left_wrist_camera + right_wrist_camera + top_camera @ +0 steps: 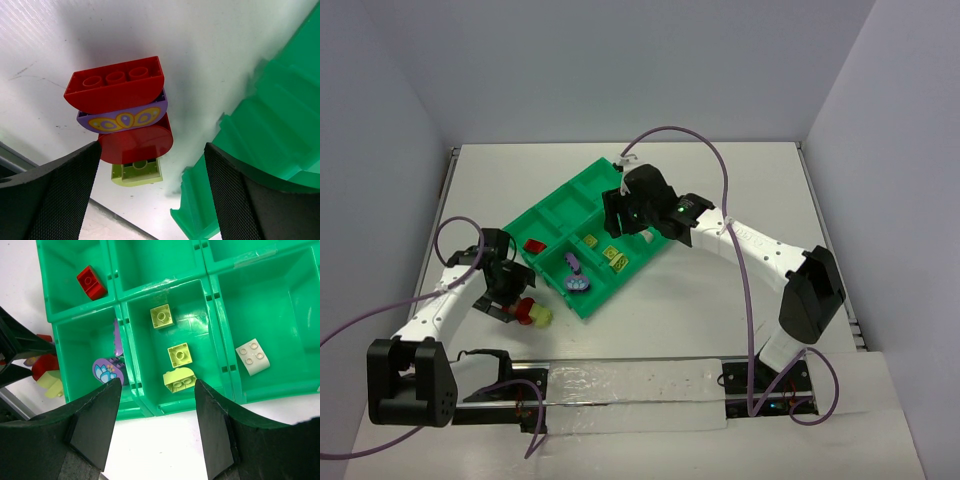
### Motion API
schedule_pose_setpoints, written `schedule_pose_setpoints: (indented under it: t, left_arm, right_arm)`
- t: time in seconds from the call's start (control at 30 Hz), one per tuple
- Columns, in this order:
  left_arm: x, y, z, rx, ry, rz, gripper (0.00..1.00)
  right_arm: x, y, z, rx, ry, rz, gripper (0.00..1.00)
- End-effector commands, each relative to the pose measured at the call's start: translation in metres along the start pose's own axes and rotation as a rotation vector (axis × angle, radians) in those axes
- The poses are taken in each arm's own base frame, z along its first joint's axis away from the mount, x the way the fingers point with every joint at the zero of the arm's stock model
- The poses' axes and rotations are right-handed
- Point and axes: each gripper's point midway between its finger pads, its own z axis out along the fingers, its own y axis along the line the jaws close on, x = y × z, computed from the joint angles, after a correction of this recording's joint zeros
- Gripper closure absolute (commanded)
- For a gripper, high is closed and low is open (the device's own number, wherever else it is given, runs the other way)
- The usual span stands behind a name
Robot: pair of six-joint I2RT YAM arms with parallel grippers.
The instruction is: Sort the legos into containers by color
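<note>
Left gripper [152, 170] spread wide, empty. Stuck stack of legos [122, 107] (red, purple, yellow-green) lies on table [225, 40] between its fingers, tray [280, 125] just beside. Right gripper [157, 385] parted, empty, above bins [280, 300]. Risk: stack lifted whole lands mixed colours in one bin

A bright green plastic tray [552, 208] lies diagonally on the white tabletop [720, 170]. Its compartments hold one red brick [535, 245], some yellow bricks [613, 257] and purple pieces [576, 277]. A red and yellow-green brick cluster [532, 313] lies beside the tray, at the jaws of the left arm [435, 310]. The jaws of the right arm [760, 250] hang over the tray.
</note>
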Motion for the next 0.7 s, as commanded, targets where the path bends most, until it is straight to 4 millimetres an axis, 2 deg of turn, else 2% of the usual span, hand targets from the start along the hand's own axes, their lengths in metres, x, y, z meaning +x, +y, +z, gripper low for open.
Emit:
schedule_pose_setpoints:
  t: [0.0,0.67]
  left_arm:
    - [0.001,0.004,0.006,-0.015,0.005,-0.007,0.09]
    - [0.007,0.021,0.018,-0.097,0.021,-0.018,0.07]
  right_arm:
    - [-0.007,0.005,-0.008,-0.019,-0.025,-0.018,0.32]
    - [-0.002,0.005,-0.001,-0.018,0.003,-0.038,0.32]
